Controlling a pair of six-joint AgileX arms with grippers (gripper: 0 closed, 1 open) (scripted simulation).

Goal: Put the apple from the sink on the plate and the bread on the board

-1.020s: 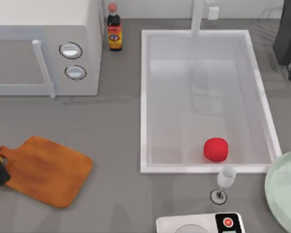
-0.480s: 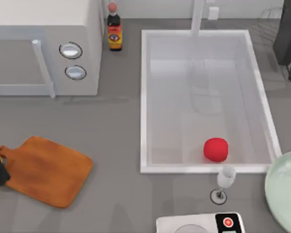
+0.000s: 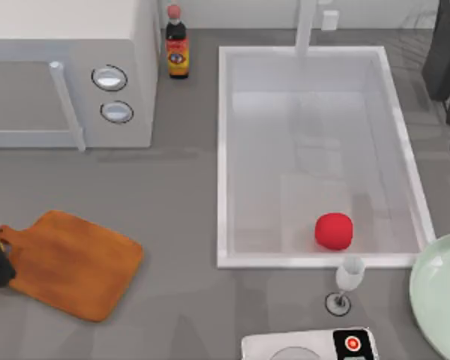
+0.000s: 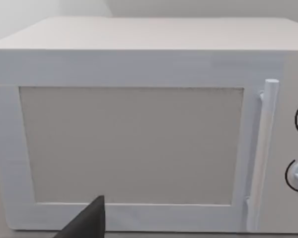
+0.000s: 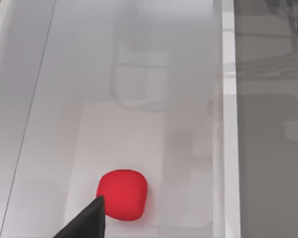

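Apple [image 3: 334, 230] rests by middle of sink's near edge, well apart from plate [image 3: 427, 289] at table's near right edge. Right arm at far right edge; jaw state cannot tell. Advice: descend vertically, clear the near rim, grip across the apple's widest part.

Wooden board [image 3: 69, 262], smooth apple [image 3: 334, 230]

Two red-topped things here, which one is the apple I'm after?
The round red apple lying inside the sink; the other red is the sauce bottle cap beside the microwave.
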